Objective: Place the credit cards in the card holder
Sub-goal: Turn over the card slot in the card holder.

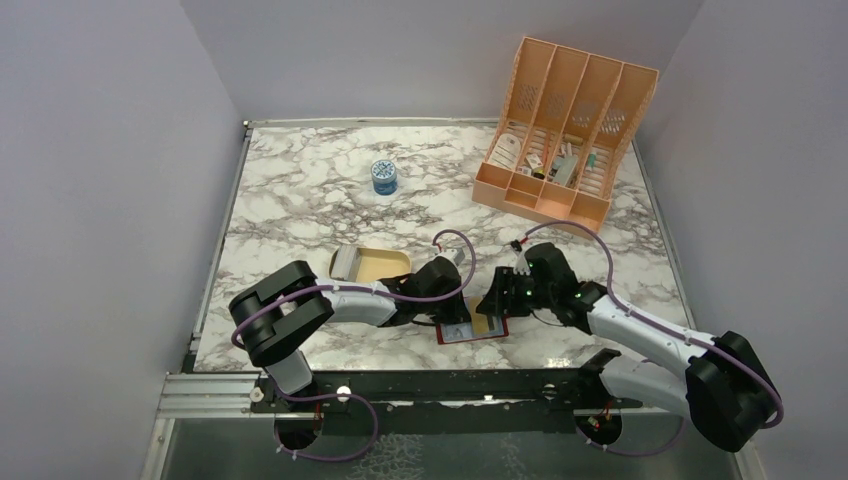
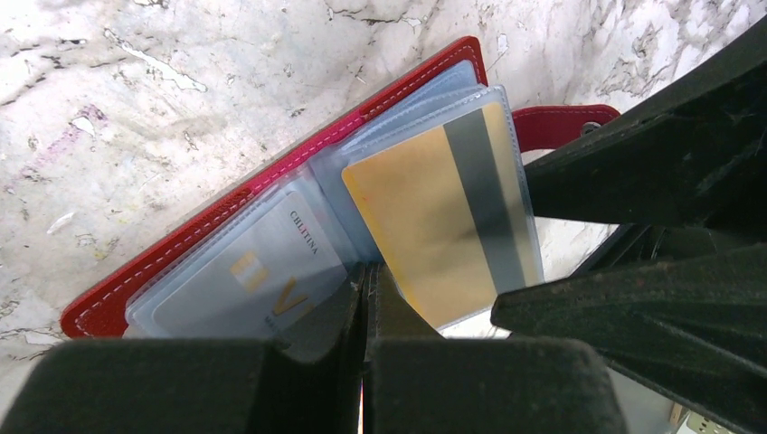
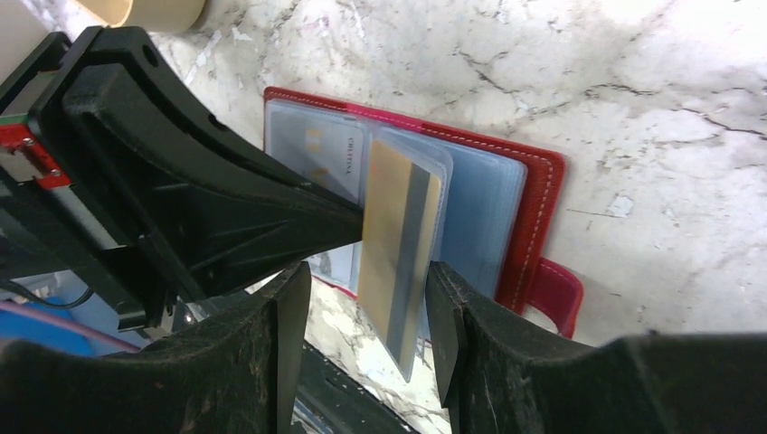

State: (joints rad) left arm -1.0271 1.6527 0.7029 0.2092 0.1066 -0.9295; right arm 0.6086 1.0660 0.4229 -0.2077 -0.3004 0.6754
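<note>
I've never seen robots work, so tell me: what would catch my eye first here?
The open red card holder at the table's near edge, between two black grippers. The left gripper is shut at its fold; a sleeved gold card stands between the open right gripper's jaws. A peach organizer stands far right.

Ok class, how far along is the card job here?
Done: one silver card sits pocketed in the open card holder. In hand: a gold card looks nearly seated, between the fingers of the open right gripper; the shut left gripper rests on the holder. Left: a grey stack in the tray.
</note>
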